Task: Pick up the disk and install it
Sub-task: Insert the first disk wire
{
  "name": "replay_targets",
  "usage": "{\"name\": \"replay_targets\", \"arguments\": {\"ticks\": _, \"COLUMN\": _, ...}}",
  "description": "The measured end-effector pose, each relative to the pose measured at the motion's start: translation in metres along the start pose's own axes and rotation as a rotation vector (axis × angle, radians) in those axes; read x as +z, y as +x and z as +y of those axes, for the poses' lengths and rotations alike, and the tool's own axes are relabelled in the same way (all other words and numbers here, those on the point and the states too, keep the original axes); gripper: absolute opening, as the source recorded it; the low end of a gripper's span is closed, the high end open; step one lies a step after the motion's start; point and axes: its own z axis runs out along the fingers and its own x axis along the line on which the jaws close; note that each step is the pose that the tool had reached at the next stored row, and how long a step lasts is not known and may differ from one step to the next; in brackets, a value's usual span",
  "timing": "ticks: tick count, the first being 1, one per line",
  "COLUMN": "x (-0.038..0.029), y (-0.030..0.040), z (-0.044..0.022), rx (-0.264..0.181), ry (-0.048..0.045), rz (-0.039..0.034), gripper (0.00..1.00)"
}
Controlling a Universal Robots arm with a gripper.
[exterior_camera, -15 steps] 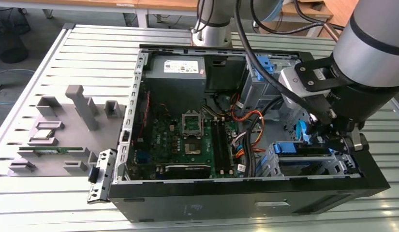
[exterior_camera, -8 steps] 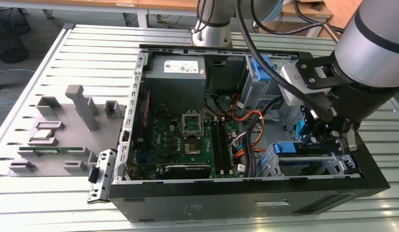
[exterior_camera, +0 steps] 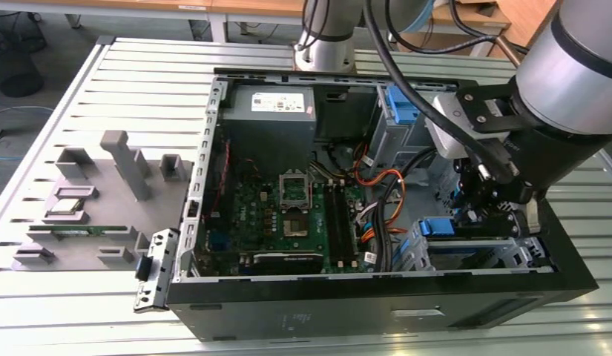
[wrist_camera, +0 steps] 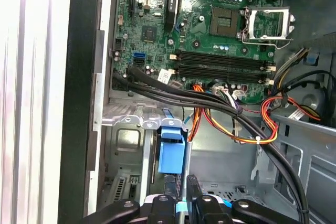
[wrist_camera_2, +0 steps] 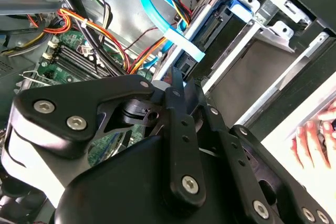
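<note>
The gripper [exterior_camera: 489, 211] hangs inside the open computer case [exterior_camera: 385, 297], at the drive cage [exterior_camera: 474, 252] beside the motherboard [exterior_camera: 285, 215]. Its fingers [wrist_camera: 192, 195] pinch the disk [wrist_camera: 171, 150], whose blue carrier stands on edge in the cage slot. The case lies on the slatted counter [exterior_camera: 107, 81].

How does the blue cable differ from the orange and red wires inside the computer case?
The blue cable is one wide flat band; the orange and red wires are many thin round strands. The blue cable curves in an open loop, while the wires run bunched, held by a white tie. Both lie inside the case, near the green circuit board.
</note>
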Motion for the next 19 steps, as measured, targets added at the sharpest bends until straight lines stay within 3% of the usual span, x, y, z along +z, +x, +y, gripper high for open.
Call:
{"name": "replay_targets", "arguments": {"ticks": 15, "x": 0.0004, "y": 0.0003, "z": -0.0046, "rx": 0.03, "ry": -0.0006, "rz": -0.0002, "gripper": 0.23}}
{"name": "replay_targets", "arguments": {"ticks": 16, "x": 0.0004, "y": 0.0004, "z": -0.0047, "rx": 0.03, "ry": -0.0034, "rz": -0.0002, "gripper": 0.23}}
{"name": "replay_targets", "arguments": {"ticks": 19, "x": 0.0013, "y": 0.0005, "z": -0.0047, "rx": 0.034, "ry": -0.0374, "rz": -0.0023, "gripper": 0.23}}
